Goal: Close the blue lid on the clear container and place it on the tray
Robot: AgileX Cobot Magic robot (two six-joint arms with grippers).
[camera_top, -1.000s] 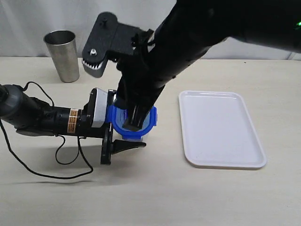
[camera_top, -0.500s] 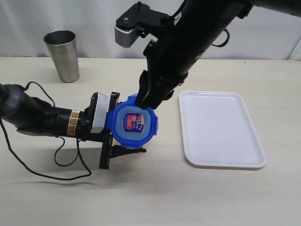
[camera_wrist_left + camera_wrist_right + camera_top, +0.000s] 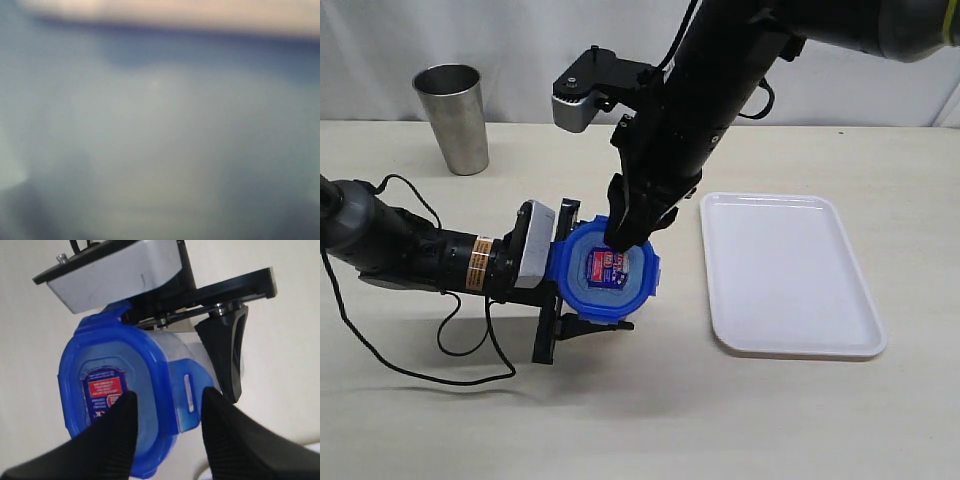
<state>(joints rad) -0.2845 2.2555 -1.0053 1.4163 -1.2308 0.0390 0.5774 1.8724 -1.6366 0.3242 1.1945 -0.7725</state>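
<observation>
Your left claw pinches the clear container from its 9 o'clock side, with the blue lid sitting on top. Your right claw hangs spread, its fingers straddling the lid's 1 o'clock edge. The tray lies at 3 o'clock, well apart. Pressing that edge off-centre could tilt the container in the pinch. A flap left unsnapped may let the lid pop off during the carry.

Exterior cam sits high, angled down, far enough back to catch both arms. Right wrist cam looks along its own fingers at the blue lid just past their tips (exterior shares that), and left wrist cam's so close it's pure blur.
</observation>
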